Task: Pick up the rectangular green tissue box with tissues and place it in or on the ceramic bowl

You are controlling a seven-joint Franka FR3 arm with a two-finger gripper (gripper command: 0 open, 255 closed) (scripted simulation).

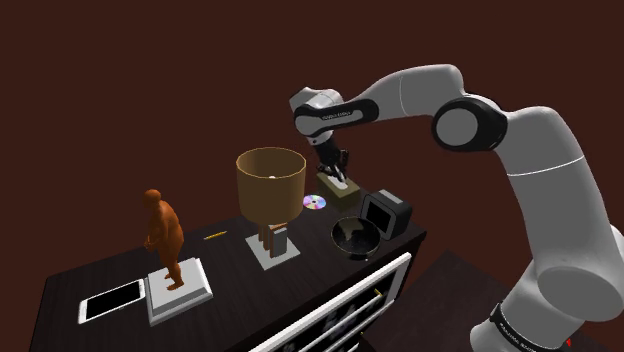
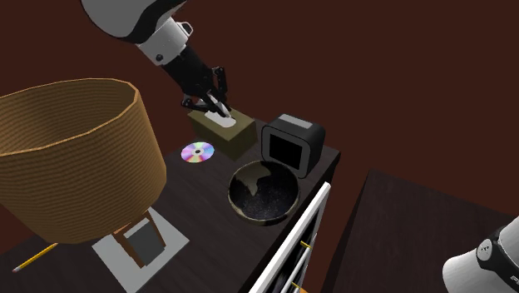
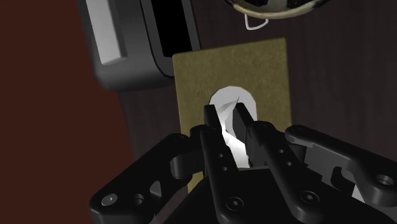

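Observation:
An olive-green tissue box (image 1: 346, 191) (image 2: 235, 135) (image 3: 267, 76) with a white tissue sticking out of its top lies on the dark table. It sits between a disc and a black device. My black gripper (image 1: 337, 179) (image 2: 218, 108) (image 3: 227, 119) comes down on the box's top, its two fingers close together and clasping the white tissue between them. The box rests on the table. The dark speckled bowl (image 1: 336, 232) (image 2: 238, 180) (image 3: 242, 5) stands just in front of the box near the table's edge, with nothing in it.
A black boxy device (image 1: 386, 214) (image 2: 291, 143) (image 3: 127, 38) stands right beside the box and bowl. A shiny disc (image 1: 315, 203) (image 2: 198, 152) lies on the box's other side. Further along are a lamp with a tan shade (image 1: 270, 180) (image 2: 75, 158), an orange figurine (image 1: 165, 238), a white tablet (image 1: 110, 300) and a pencil (image 1: 215, 236).

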